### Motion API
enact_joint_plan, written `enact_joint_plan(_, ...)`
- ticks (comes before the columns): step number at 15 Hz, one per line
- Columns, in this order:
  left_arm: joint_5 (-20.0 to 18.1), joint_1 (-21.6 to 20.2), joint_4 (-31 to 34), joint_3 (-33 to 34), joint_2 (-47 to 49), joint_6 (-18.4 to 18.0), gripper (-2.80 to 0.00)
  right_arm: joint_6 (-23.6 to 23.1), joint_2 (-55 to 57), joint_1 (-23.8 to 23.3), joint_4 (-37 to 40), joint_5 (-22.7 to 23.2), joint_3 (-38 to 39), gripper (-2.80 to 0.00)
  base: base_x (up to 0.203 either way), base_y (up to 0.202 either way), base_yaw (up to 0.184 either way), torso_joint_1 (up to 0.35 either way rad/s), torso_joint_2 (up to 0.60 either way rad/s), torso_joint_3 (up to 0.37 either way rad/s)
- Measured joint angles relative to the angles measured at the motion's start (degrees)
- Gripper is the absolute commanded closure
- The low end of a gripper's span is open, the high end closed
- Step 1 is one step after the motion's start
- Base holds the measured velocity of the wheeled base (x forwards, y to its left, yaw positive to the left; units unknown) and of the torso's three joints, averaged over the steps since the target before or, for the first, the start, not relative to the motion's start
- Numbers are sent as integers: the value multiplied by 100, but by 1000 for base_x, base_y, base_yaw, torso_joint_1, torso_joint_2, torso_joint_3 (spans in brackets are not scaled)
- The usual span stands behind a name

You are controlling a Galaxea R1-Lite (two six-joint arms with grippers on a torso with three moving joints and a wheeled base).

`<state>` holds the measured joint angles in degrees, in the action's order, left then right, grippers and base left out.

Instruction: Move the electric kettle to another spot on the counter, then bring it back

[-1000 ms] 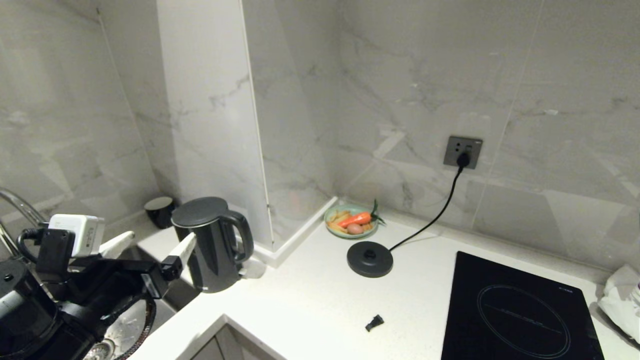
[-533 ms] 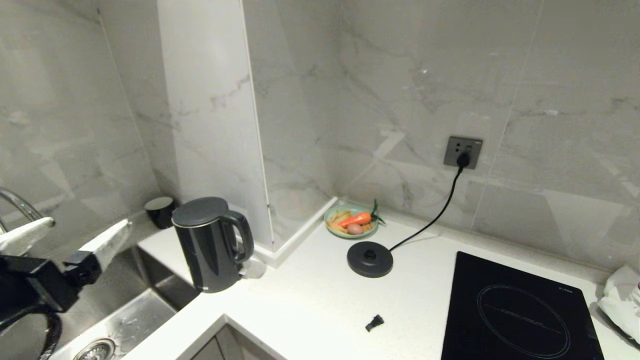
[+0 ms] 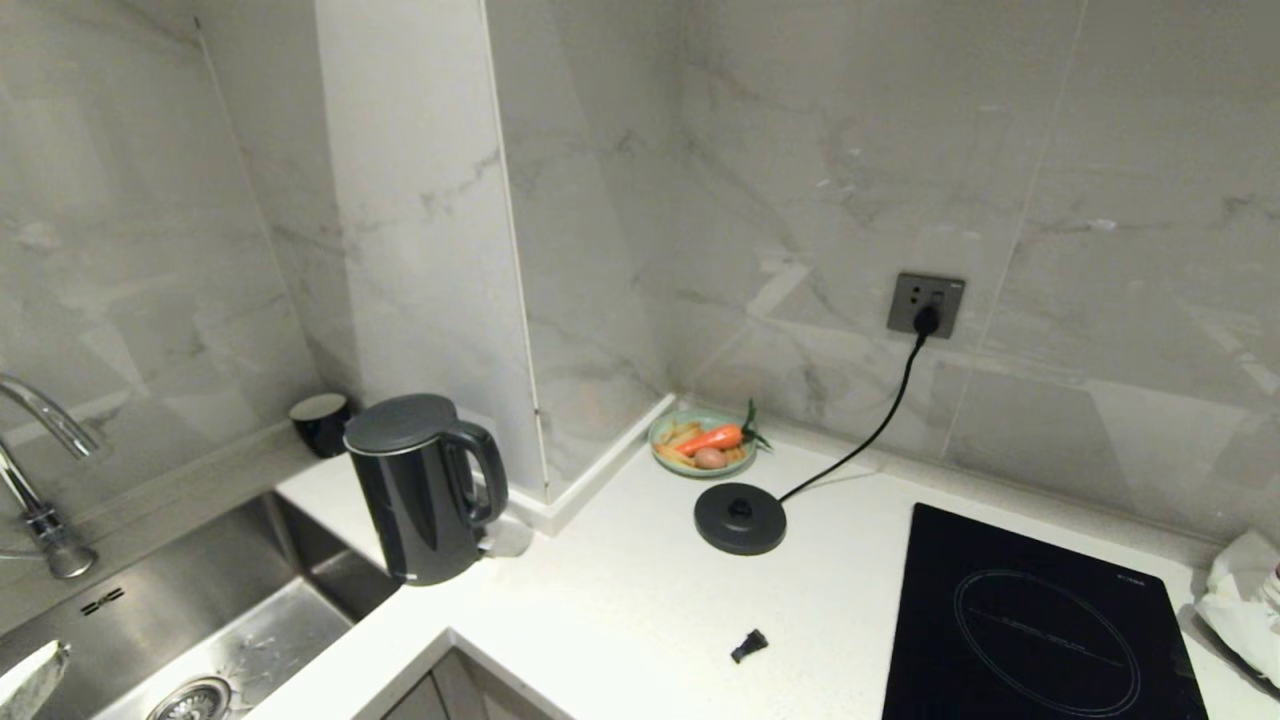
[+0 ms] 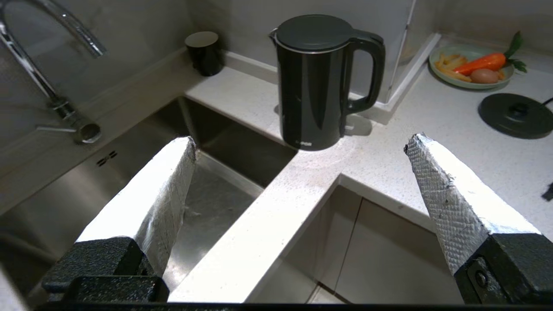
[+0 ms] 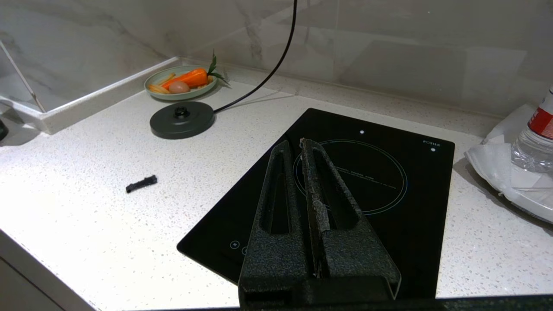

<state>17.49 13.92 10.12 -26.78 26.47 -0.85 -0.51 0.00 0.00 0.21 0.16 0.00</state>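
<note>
The electric kettle [image 3: 425, 490] stands upright on the white counter [image 3: 600, 600], at the corner by the sink, its handle turned toward the wall pillar. Nothing is holding it. In the left wrist view the kettle [image 4: 317, 82] stands some way ahead of my left gripper [image 4: 301, 141], which is open wide and empty, hanging back over the counter's inner corner and the cabinet doors. Only one white fingertip [image 3: 32, 678] of it shows in the head view, at the bottom left. My right gripper [image 5: 296, 146] is shut and empty, parked above the hob.
The kettle's round base disc [image 3: 740, 517] lies corded to a wall socket [image 3: 925, 303], beside a plate of vegetables [image 3: 705, 442]. A black hob [image 3: 1030, 620] fills the right. The sink [image 3: 200, 620], tap [image 3: 40, 440] and black cup [image 3: 320, 420] are at left. A small black piece [image 3: 748, 646] lies loose.
My left arm has drawn back from beside the kettle, down and to the left, almost out of the head view, jaws still open. The kettle has stayed put.
</note>
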Motion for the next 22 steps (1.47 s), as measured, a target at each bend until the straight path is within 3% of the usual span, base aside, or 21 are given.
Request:
enact_joint_plan(3, 150, -188, 405, 127, -668, -294, -280, 1, 0, 0, -2, 0, 0, 0, 0, 0, 0, 0, 0, 0)
enact_joint_plan(6, 859, -296, 259, 163, -949, -368, -280, 2, 0, 0, 0, 0, 0, 0, 0, 0, 0, 0, 0, 0)
enact_joint_plan(11, 880, -992, 222, -23, -1102, -678, -280, 1, 0, 0, 0, 0, 0, 0, 0, 0, 0, 0, 0, 0)
enact_joint_plan(15, 432, -1409, 225, 540, -1755, -834, -280, 0, 0, 0, -2, -1, 0, 0, 0, 0, 0, 0, 0, 0)
enact_joint_plan(19, -890, -1400, 196, 1523, -2469, -956, -280, 2, 0, 0, 0, 0, 0, 0, 0, 0, 0, 0, 0, 0)
enact_joint_plan(22, -1364, -1392, -172, 2047, -2610, -799, -280, 0, 0, 0, -2, 0, 0, 0, 0, 0, 0, 0, 0, 0)
